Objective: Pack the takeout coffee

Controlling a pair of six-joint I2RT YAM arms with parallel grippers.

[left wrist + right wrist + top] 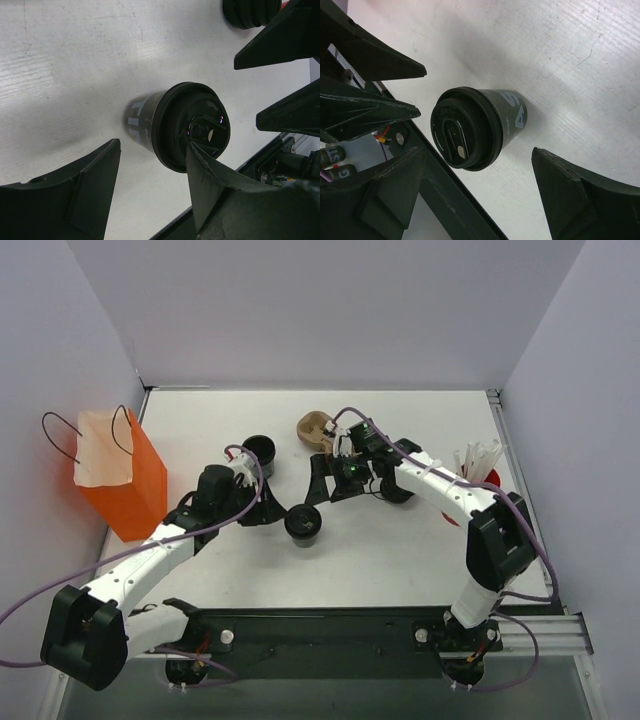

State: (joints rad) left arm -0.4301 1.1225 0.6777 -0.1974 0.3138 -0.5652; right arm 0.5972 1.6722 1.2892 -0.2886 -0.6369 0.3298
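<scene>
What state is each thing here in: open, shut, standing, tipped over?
takeout coffee: upright on the table, lid on, not gripped.
lidless cup: upright, top open.
orange bag: standing, mouth open.
left gripper: open.
right gripper: open.

A small black disposable paper cup point(303, 523) stands upright on the white table point(400, 560), near its middle and a little toward the near edge. A round black plastic lid point(462, 131) sits pressed over its mouth, level, with a raised outer rim and a small sip hole. Large white lettering marks the cup's side wall.
</scene>
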